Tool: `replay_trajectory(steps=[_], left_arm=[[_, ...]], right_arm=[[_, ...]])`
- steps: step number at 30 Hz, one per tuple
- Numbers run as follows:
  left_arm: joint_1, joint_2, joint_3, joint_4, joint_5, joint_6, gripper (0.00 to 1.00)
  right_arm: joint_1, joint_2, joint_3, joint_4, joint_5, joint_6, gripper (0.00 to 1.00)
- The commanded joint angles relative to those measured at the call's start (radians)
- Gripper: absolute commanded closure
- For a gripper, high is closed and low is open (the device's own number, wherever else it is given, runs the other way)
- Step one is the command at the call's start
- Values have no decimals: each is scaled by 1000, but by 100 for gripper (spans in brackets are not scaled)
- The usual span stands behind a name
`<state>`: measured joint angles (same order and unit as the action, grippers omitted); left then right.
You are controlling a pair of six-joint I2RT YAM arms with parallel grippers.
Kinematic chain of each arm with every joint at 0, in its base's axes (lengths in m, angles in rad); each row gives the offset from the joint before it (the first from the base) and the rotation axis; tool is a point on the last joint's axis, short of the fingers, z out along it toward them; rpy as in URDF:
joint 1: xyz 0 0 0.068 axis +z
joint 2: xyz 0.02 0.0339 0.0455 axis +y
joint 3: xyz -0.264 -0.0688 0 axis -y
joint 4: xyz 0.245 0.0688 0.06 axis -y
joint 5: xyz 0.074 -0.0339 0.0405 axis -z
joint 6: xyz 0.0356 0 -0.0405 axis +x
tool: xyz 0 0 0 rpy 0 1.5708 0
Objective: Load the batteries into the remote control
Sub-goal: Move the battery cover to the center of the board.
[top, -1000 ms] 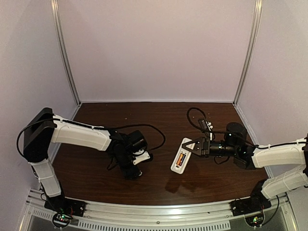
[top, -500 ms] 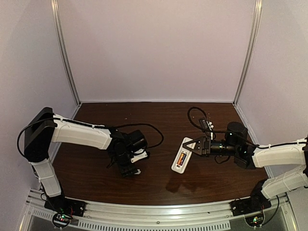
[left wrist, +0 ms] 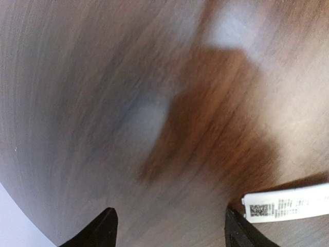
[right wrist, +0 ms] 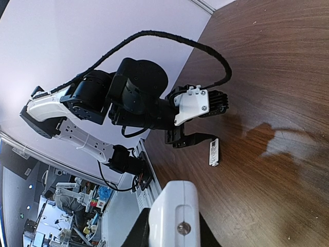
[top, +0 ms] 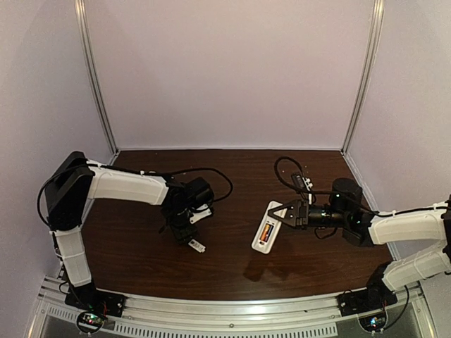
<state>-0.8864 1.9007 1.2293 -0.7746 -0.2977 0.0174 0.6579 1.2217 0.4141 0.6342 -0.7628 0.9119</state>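
**Right arm.** The right gripper point(top: 284, 214) reaches in from the right side of the brown wooden table point(top: 232, 274). Its jaws are pressed against the far end of the remote control point(top: 266, 228) and pinch it. The handset lies back-up, angled toward the near edge. Whether its free end touches the table cannot be told. An orange battery point(top: 266, 232) sits in the open recess. A second battery cannot be made out. In the right wrist view, the end of the white handset point(right wrist: 174, 215) fills the lower edge between the dark fingers.

**Left arm.** The left gripper point(top: 183, 231) points down at the table, left of centre and well apart from the remote. The left wrist view is blurred, but both black fingertips point(left wrist: 104, 227) show spread, with only bare wood between them.

**Surroundings.**
- A small white cover piece point(top: 196, 246) lies on the table just beside the left gripper, on its near side. It sits outside the jaw gap point(left wrist: 286, 203) and bears a printed code label.
- A black cable point(top: 287, 173) loops behind the right wrist.
- A second black cable point(top: 220, 184) arcs over the left wrist.
- Nothing lies on the table between the cover piece and the remote.
- An aluminium rail point(top: 225, 311) carries both arm bases.
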Motion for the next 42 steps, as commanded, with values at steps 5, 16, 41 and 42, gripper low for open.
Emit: replay_trajectory(steps=[5,16,41,42], left_arm=[[7,89,45,101,161,29,28],[59,-46,27,16,65,-184,25],[-11,6,-59,36,170,-294,27],[-11,15,-50,43,166,-293,27]], right_arm=[[-19,14,-1,40,-19,-11,100],[-25,-14,0,19,-24,-15,100],[-27,-41,0,-14,-10,-25,100],[-29,-41,0,-14,-10,-27,100]])
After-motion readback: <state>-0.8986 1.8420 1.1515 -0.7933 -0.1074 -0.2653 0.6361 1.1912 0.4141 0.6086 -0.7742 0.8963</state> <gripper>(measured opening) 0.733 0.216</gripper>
